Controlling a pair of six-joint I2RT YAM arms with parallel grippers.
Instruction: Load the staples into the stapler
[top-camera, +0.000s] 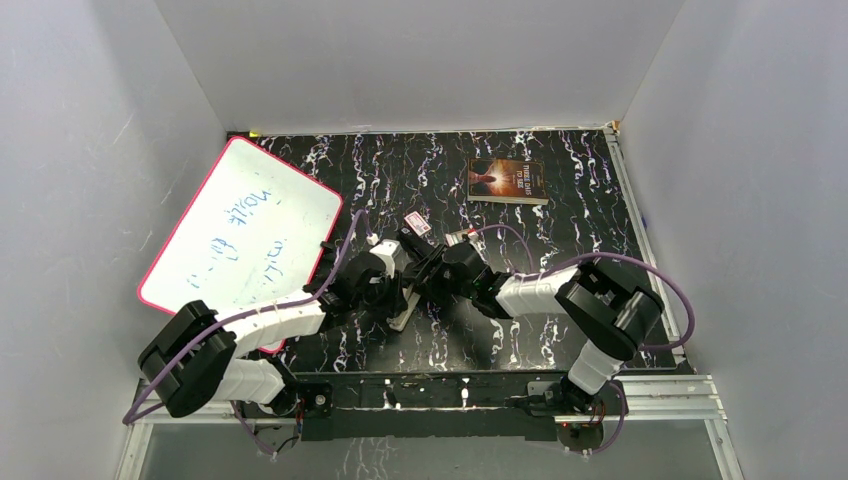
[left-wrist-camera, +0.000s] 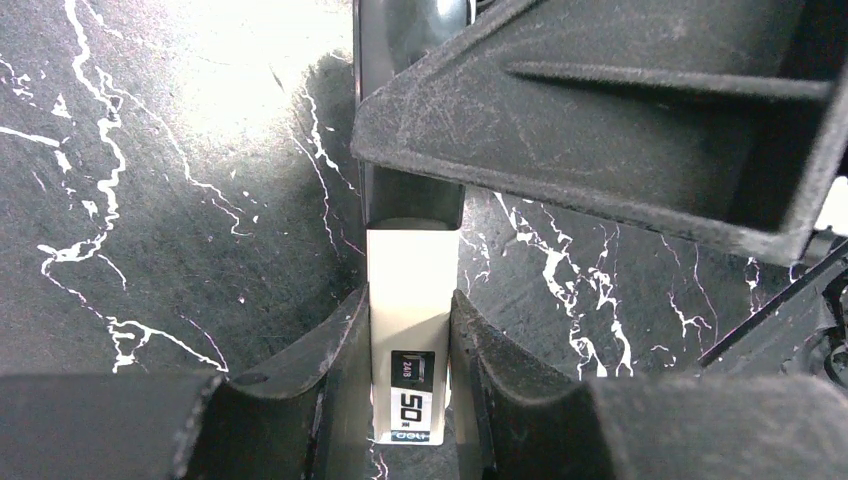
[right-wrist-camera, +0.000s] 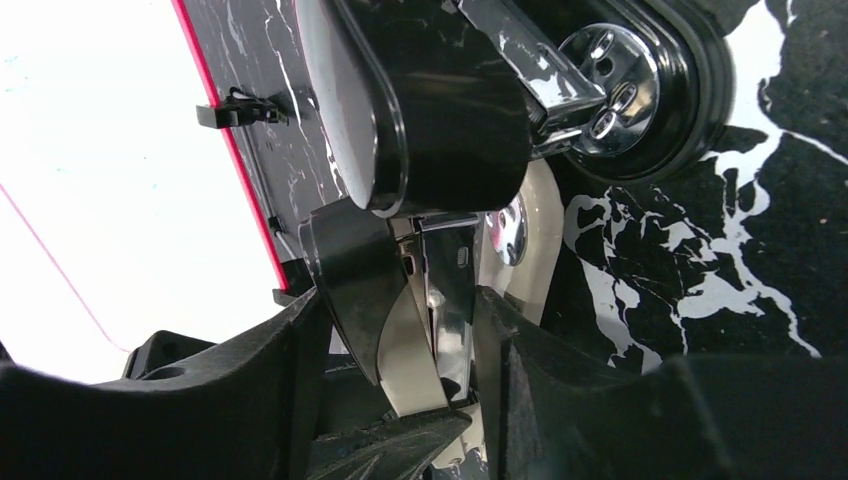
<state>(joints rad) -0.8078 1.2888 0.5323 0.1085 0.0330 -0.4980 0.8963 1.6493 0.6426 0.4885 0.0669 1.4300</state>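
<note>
Black marbled tabletop bears a cream-and-black stapler pinched by left hand; right hand straddles it, grip unclear.

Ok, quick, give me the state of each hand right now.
Left hand: closed on the cream body of the stapler.
Right hand: fingers either side of the stapler's opened top; gripping or not cannot be told.

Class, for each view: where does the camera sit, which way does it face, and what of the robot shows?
Top external: above and behind, facing down on the table; left arm and right arm show.
Left wrist: on the wrist, facing along left fingers clamped on the stapler.
Right wrist: likewise, right fingers flanking the stapler.
Shared by both wrists: the stapler.
</note>
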